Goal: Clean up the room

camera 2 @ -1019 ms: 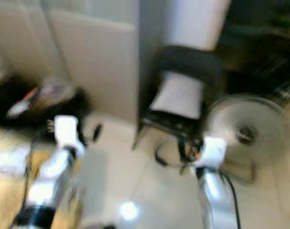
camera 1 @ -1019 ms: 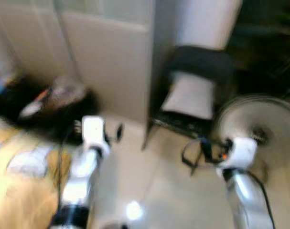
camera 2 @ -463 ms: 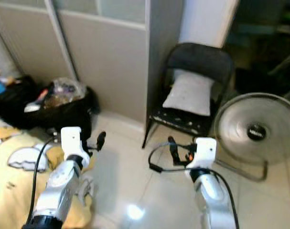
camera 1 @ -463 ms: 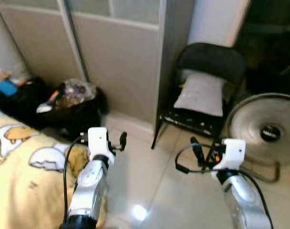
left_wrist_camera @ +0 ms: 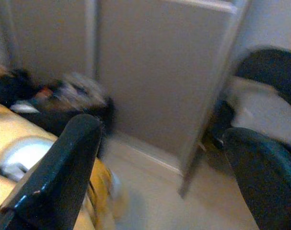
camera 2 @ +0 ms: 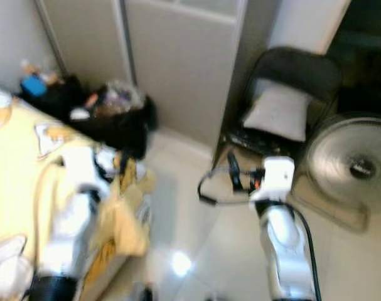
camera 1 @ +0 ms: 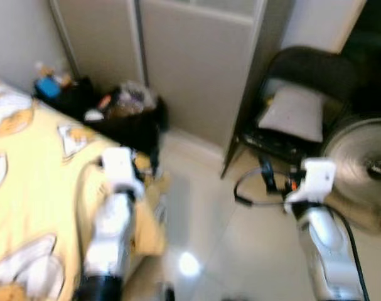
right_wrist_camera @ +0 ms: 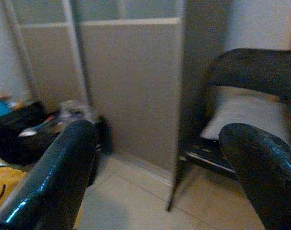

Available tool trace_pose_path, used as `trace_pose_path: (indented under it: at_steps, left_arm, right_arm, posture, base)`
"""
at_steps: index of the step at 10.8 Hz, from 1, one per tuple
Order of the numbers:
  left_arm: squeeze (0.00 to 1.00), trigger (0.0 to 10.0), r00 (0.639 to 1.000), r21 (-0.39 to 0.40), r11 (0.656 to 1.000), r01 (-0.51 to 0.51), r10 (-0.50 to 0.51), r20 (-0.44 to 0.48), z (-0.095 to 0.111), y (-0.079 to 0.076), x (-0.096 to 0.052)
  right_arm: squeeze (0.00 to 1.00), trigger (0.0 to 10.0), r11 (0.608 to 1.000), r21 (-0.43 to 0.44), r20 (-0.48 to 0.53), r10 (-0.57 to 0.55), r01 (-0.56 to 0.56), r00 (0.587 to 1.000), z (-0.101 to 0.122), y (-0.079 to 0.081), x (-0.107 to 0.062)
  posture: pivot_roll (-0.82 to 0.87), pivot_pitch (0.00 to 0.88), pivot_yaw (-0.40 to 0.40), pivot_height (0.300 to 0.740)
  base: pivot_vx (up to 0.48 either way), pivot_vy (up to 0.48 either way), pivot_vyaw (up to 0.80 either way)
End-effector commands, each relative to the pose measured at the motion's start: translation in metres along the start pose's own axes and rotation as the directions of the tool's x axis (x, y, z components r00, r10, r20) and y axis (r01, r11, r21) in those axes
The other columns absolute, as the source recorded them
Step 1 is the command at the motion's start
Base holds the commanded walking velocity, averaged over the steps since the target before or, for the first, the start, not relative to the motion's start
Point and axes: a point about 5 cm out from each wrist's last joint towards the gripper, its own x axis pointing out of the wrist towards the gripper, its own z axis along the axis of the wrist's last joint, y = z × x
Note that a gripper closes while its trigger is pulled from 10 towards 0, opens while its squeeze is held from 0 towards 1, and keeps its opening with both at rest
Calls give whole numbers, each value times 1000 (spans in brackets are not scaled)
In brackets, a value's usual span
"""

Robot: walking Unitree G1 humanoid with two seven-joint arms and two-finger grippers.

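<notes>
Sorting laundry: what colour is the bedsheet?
Yellow bedsheet with white patches; left eye view.

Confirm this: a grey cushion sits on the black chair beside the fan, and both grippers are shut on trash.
Wrong on the grippers. The left gripper and right gripper are open and hold nothing, as the wrist views show. The cushion does sit on the chair beside the fan.

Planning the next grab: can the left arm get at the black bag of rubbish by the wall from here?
Probably not yet. The left gripper is open over the yellow blanket's edge, well short of the black bag; nothing blocks it, so step closer.
</notes>
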Motion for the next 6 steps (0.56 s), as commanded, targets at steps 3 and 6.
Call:
trace_pose_path:
  at_steps: [3,6]
  left_arm:
    - [0,10000,998,26,998,54,-53,-20,-1,-5,2]
    - [0,10000,999,38,999,35,-34,-41,-2,-5,5]
  right_arm:
    - [0,10000,998,40,-43,-49,51,998,-10,-1,-5]
    - [0,10000,998,62,-46,-23,25,999,-11,3,-5]
  posture:
    - [-83,0,25,740]
    - [-88,0,25,740]
  base:
    - [0,0,0]
    - [0,-320,135]
